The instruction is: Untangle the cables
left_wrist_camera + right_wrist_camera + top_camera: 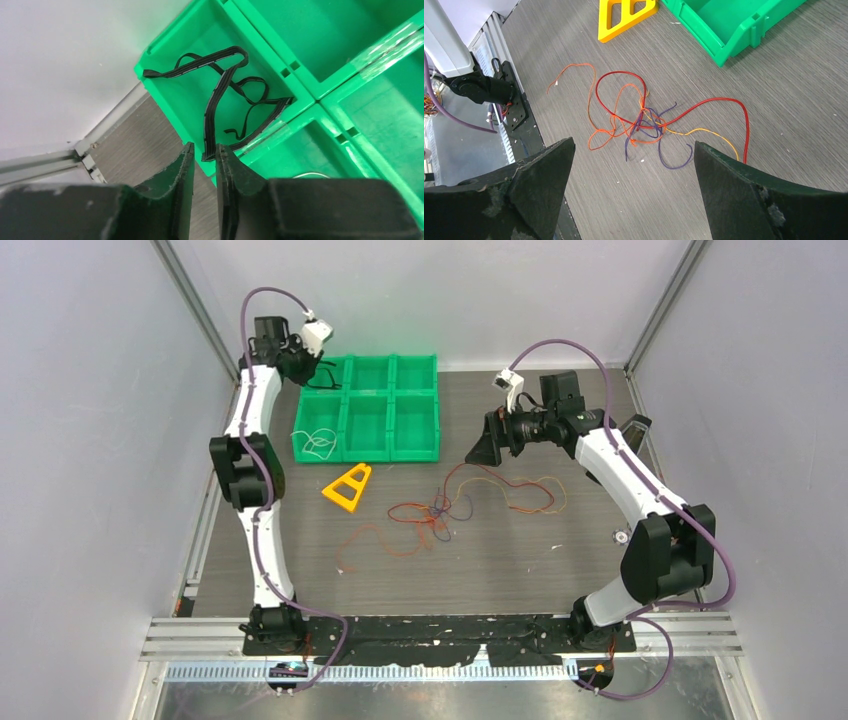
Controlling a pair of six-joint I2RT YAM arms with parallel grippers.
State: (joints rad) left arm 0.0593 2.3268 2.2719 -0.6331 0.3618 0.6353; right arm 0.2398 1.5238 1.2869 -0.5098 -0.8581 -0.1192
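A tangle of thin red, orange, purple and yellow cables [437, 512] lies loose on the table's middle; it also shows in the right wrist view [644, 120]. My right gripper [483, 445] hangs above and behind it, wide open and empty [634, 142]. A flat black cable [215, 100] lies in the back-left compartment of the green bin [390, 392], its end draped over the rim. My left gripper [315, 375] hovers just above that end, its jaws a narrow gap apart [205, 147] and not pinching it. A white cable [318, 443] lies in the front-left compartment.
A yellow triangular frame [348, 487] lies on the table before the bin, also in the right wrist view [624, 17]. The bin's other compartments hold nothing that shows. White walls close in the table on the left, right and back.
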